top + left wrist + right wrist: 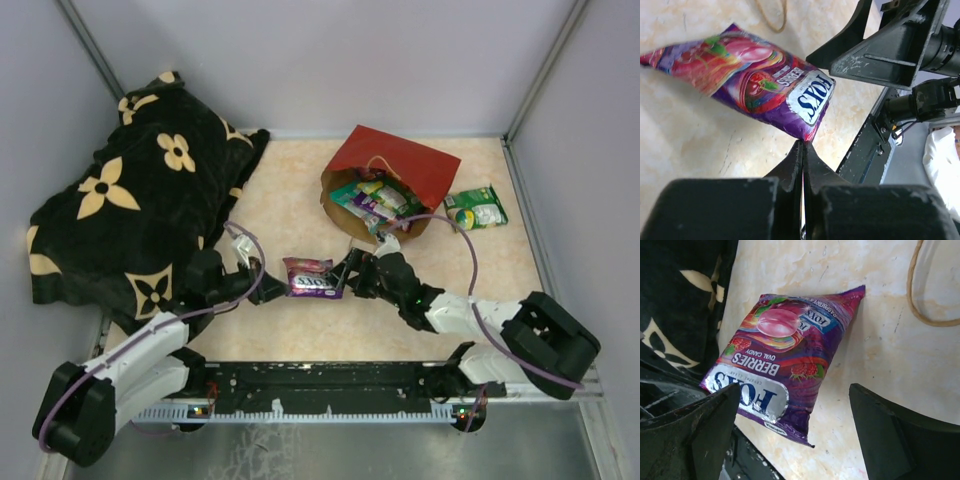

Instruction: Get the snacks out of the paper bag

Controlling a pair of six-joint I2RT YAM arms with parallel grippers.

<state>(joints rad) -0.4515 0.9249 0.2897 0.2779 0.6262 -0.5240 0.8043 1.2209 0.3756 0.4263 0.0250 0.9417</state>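
The bag (398, 160) lies on its side toward the far end of the bench (290, 200), red face up, its brown mouth open toward the arms. Several packets (372, 202) sit crowded in the mouth, green, purple and white; I cannot tell how many. A cord handle (381, 166) loops over them. Just right of the bag a green packet (476, 208) lies flat on the bench, not touching the bag.

On the near side of the bag's mouth and a little to its left, the purple packet (308, 277) is out of the bag, between the two tools. Its print reads FOX'S Berries oval candy. The left tool (802, 150) is clenched on one corner of it, the fingers pressed together with the foil edge pinched between them. The packet hangs tilted out from that pinch, with a shadow on the bench beneath it.

The right tool (350, 274) is on the side of the packet nearer the bag, released. Its fingers (700, 425) stand wide apart, and in the wrist view the packet's silver-lettered end lies between them. Whether one finger touches the foil cannot be told; the other is clear of it.

The blanket (130, 200), black with cream flowers, is heaped well left of the bag.
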